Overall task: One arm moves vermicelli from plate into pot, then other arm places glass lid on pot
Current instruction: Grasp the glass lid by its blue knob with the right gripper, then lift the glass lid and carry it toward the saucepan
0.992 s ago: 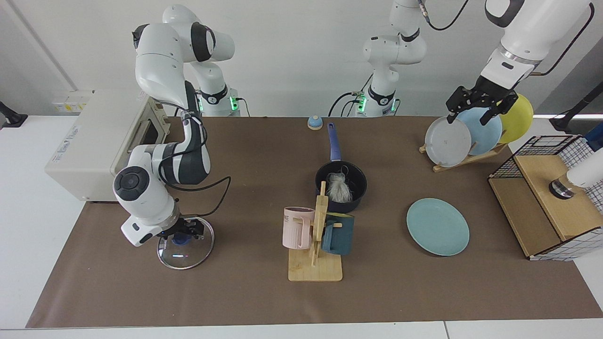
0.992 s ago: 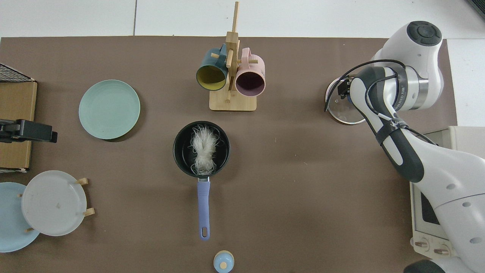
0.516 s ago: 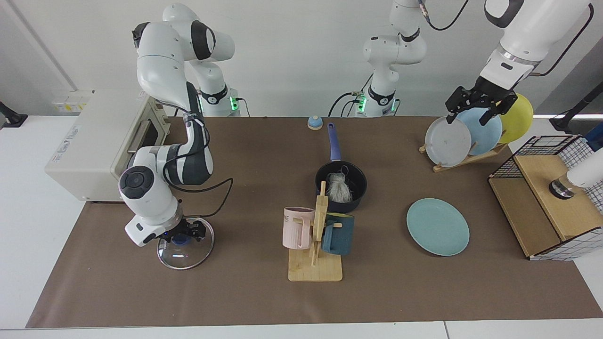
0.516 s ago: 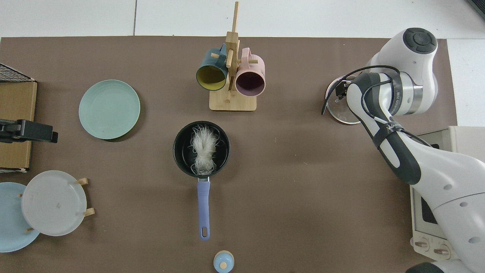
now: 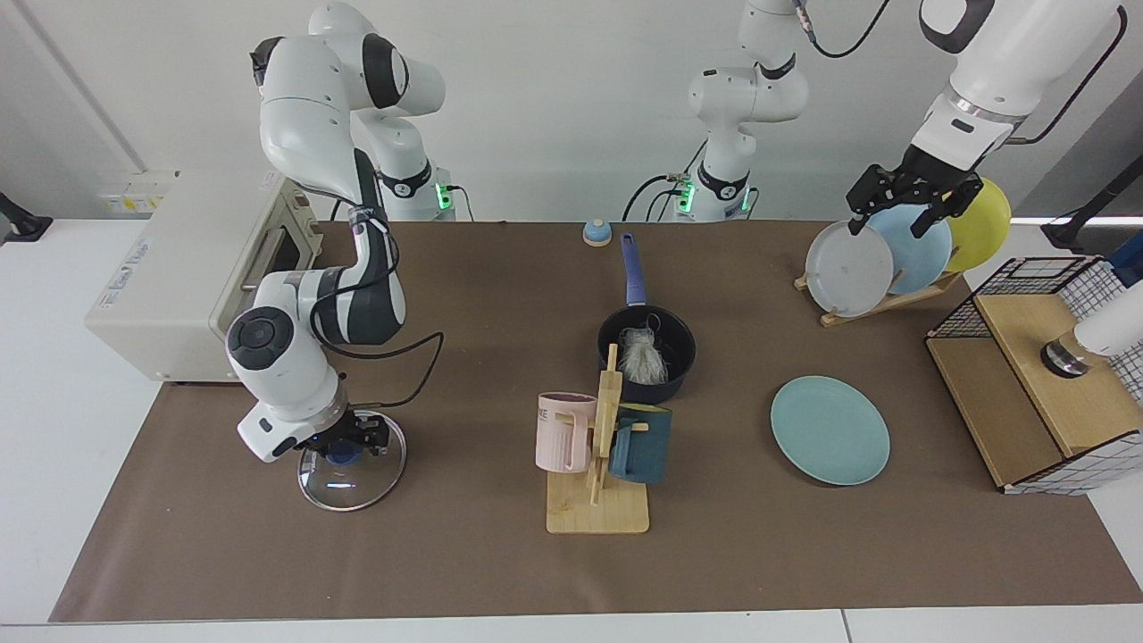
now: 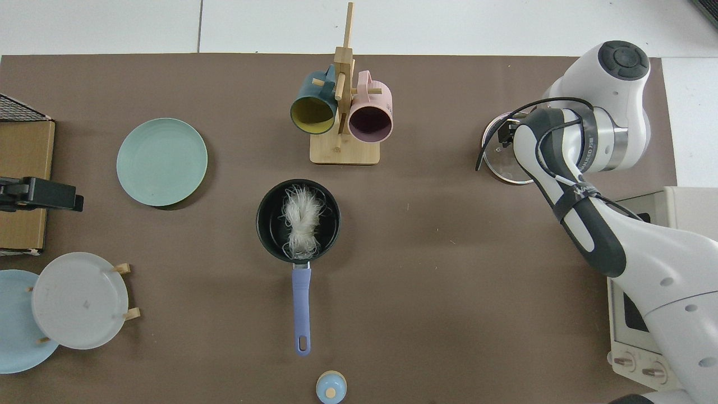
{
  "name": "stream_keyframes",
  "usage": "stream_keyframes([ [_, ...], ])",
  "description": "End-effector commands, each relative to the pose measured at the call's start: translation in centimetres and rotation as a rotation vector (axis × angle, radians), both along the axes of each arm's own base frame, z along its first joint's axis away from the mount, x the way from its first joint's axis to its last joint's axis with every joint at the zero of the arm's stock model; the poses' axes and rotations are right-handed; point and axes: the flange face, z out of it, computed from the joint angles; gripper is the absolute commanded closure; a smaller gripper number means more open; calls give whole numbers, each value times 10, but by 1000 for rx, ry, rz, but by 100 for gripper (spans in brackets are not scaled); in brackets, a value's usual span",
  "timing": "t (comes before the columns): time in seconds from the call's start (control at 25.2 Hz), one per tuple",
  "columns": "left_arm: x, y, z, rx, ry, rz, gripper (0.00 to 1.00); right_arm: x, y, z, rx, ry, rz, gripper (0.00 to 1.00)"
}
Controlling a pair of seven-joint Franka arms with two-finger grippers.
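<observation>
The vermicelli (image 5: 639, 355) lies inside the pot (image 5: 646, 353), a pale bundle against the black interior, and the pot stands near the middle of the brown table mat (image 5: 500, 563) with its long blue handle (image 5: 632, 270) pointing toward the far edge, where the robot bases stand. The plate (image 5: 830, 430) rests flat and bare on the mat, well apart from the pot on the right side of the facing view. The glass lid (image 5: 350, 463) lies flat on the mat at the near left of that view, far from the pot. The right gripper (image 5: 346, 439) is down on the lid, its fingers on either side of the blue knob (image 5: 340, 455); whether they actually pinch it cannot be told, and in the top view the arm covers most of the lid (image 6: 501, 166). The left gripper (image 5: 904, 198) hangs raised at the far right, above a wooden rack (image 5: 880, 304) of upright plates, with its fingers spread and nothing between them. Just in front of the pot stands a wooden mug stand (image 5: 600, 487) carrying a pink mug (image 5: 563, 432) and a dark teal mug (image 5: 641, 445). A cream toaster oven (image 5: 192, 270) sits on the left beyond the right arm.
</observation>
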Motion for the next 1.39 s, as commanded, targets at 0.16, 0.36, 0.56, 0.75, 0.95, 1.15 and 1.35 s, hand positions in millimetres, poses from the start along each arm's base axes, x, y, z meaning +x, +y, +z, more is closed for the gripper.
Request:
stream_keyframes([
  [0.16, -7, 1, 0, 14, -14, -14, 0, -10, -4, 4, 11, 23, -12, 100],
  [0.36, -7, 1, 1, 14, -16, -14, 0, -8, -1, 12, 9, 7, -4, 100],
  [0.56, -6, 0, 0, 13, -16, -15, 0, -8, -1, 41, 10, -24, -2, 100],
  [0.75, -7, -1, 1, 13, -16, -15, 0, -21, 2, 79, 22, -10, -3, 100],
  [0.95, -7, -1, 0, 13, -13, -17, 0, -43, 7, 123, 26, 8, -3, 100],
  [1.15, -7, -1, 1, 13, -14, -18, 0, -71, 13, 155, 58, 25, -5, 100],
  [1.35, -7, -1, 1, 14, -15, -20, 0, -104, 24, 179, 72, 64, -3, 100],
])
